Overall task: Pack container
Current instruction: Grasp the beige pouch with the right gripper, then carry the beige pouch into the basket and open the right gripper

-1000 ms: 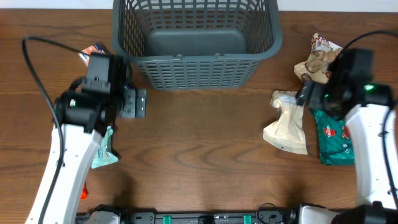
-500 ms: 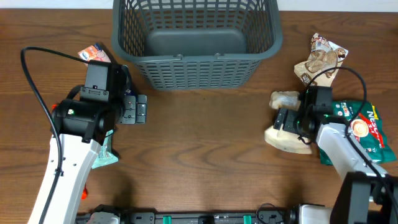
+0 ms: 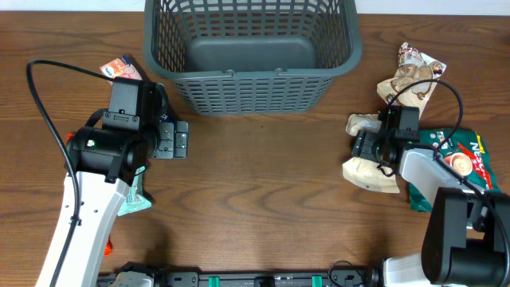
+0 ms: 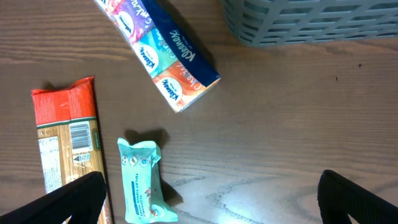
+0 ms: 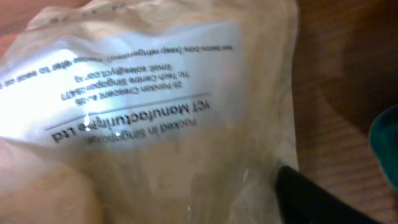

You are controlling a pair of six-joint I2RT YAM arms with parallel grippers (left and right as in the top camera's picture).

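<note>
The dark grey slotted basket [image 3: 251, 89] stands at the back centre, and its corner shows in the left wrist view [image 4: 311, 22]. My left gripper [image 3: 177, 140] is open and empty over bare table left of the basket [image 4: 211, 199]. My right gripper [image 3: 368, 147] is down on a beige pouch [image 3: 370, 174] at the right. The pouch [image 5: 155, 118] fills the right wrist view. Only one dark finger [image 5: 317, 199] shows beside it, so I cannot tell whether the jaws grip it.
Left side: a Kleenex tissue pack [image 4: 168, 50], a mint green wipes pack [image 4: 142, 183] and a red and tan pack [image 4: 65, 143]. Right side: a crumpled brown snack pack [image 3: 410, 76] and a green pack [image 3: 422, 191] beside the pouch.
My right arm swung in and dropped its gripper onto the beige pouch, which shifted slightly. My left arm moved a little early on and has stayed still since.
</note>
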